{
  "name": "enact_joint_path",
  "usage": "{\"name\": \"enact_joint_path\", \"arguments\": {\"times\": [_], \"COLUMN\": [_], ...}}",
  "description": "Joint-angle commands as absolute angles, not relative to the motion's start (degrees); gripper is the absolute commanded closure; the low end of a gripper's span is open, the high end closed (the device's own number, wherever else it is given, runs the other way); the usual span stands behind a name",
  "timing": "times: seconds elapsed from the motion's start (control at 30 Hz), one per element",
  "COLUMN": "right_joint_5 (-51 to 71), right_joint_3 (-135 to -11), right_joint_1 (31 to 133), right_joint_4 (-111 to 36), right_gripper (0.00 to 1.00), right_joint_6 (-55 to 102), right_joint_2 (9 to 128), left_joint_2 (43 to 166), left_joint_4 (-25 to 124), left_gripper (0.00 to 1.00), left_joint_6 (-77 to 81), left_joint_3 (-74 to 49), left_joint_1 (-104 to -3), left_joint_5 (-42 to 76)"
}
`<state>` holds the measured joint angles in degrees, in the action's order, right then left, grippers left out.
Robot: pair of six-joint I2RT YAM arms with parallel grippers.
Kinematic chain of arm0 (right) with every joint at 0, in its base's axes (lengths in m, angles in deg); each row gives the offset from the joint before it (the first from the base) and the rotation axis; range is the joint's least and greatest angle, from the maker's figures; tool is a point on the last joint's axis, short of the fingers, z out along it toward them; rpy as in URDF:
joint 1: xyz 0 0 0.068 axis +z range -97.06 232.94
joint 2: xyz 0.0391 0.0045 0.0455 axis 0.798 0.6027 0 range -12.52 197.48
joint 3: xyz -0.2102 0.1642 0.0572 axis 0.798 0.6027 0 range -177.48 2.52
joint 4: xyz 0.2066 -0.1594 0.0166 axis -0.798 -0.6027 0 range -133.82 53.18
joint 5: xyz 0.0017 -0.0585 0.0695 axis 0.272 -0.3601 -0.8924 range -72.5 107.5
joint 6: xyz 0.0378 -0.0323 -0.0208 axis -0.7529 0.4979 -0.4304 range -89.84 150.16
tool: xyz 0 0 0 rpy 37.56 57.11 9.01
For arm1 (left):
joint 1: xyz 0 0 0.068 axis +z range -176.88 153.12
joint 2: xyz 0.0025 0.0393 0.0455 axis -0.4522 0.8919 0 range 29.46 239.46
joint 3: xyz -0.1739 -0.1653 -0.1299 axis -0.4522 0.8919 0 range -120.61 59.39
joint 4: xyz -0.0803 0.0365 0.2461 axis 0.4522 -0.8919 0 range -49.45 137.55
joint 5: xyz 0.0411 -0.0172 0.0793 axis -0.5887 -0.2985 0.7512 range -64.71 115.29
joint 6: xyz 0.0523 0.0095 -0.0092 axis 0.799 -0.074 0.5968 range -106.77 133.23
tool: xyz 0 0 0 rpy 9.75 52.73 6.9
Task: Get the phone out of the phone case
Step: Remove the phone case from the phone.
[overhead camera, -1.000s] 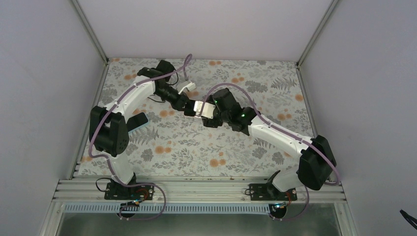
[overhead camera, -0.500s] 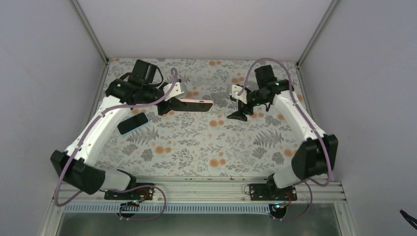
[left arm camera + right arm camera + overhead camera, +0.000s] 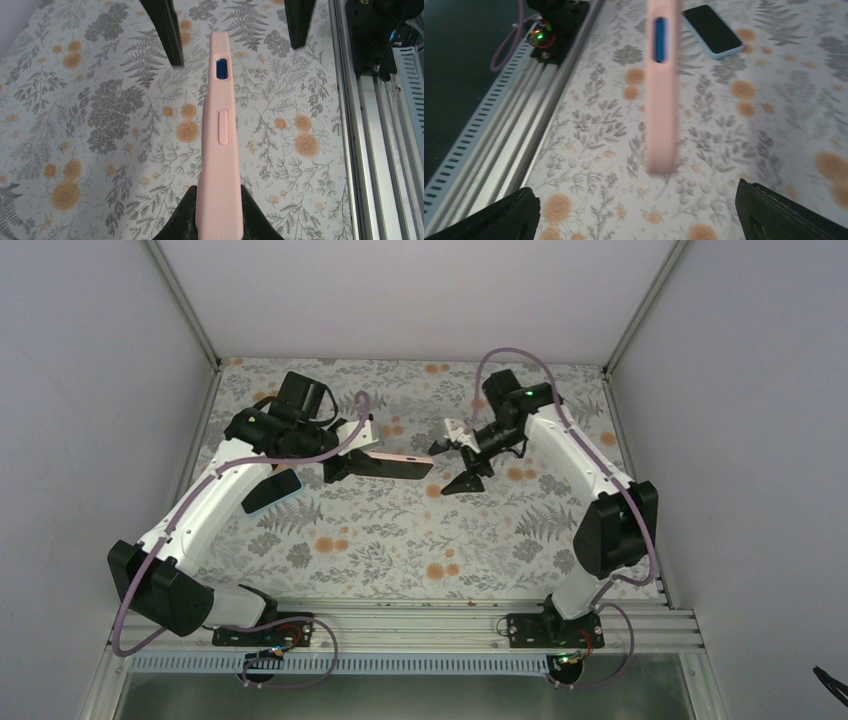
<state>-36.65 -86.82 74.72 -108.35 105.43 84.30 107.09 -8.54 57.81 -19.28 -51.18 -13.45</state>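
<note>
My left gripper [image 3: 345, 462] is shut on one end of a pink phone case [image 3: 400, 462] and holds it level, on edge, above the table. In the left wrist view the case [image 3: 220, 125] runs away from my jaws [image 3: 219, 200], and a blue part shows in its side cutout. My right gripper [image 3: 452, 465] is open and empty, just off the case's free end. In the right wrist view the case end [image 3: 661, 100] hangs ahead, between my wide-apart fingers [image 3: 479, 215]. A phone with a black screen and light blue rim [image 3: 272, 489] lies on the table by the left arm.
The floral table cover [image 3: 400, 540] spreads under both arms. A metal rail [image 3: 400, 625] runs along the near edge. Grey walls close in the left, right and back sides. The phone on the table also shows in the right wrist view [image 3: 714, 30].
The two grippers, together at the table's middle a second ago, have parted. The left gripper keeps the pink case. The right gripper, open, has since moved left toward the case's free end.
</note>
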Motion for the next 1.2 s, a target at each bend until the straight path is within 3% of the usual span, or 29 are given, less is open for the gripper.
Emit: {"name": "enact_joint_path", "arguments": {"times": [0.0, 0.2, 0.6, 0.93, 1.03, 1.17], "right_joint_5": [-38.2, -41.0, -41.5, -39.7, -39.5, -40.8], "right_joint_3": [-88.7, -94.1, -104.5, -111.1, -116.1, -112.7], "right_joint_1": [77.8, 77.8, 74.9, 69.4, 66.5, 64.6], "right_joint_4": [-107.1, -110.4, -110.6, -110.5, -110.5, -110.6], "right_gripper": [0.01, 0.08, 0.09, 0.09, 0.18, 0.17], "right_joint_6": [103.3, 105.3, 106.1, 106.3, 102.7, 102.8], "right_joint_2": [87.2, 91.7, 101.3, 104.9, 107.7, 105.7], "left_joint_2": [107.2, 108.1, 102.5, 92.4, 90.3, 89.8], "left_joint_4": [-5.6, -8.4, -18.3, -26.4, -27.4, -25.1], "left_gripper": [0.98, 0.98, 0.98, 0.98, 0.98, 0.98], "left_joint_6": [58.8, 60.4, 69.1, 79.8, 79.9, 78.7], "left_joint_3": [-20.6, -21.2, -18.1, -9.8, -8.7, -9.3], "left_joint_1": [-51.6, -53.1, -56.1, -55.8, -55.5, -54.9], "left_joint_5": [-18.7, -19.1, -23.2, -13.2, -12.7, -12.0]}}
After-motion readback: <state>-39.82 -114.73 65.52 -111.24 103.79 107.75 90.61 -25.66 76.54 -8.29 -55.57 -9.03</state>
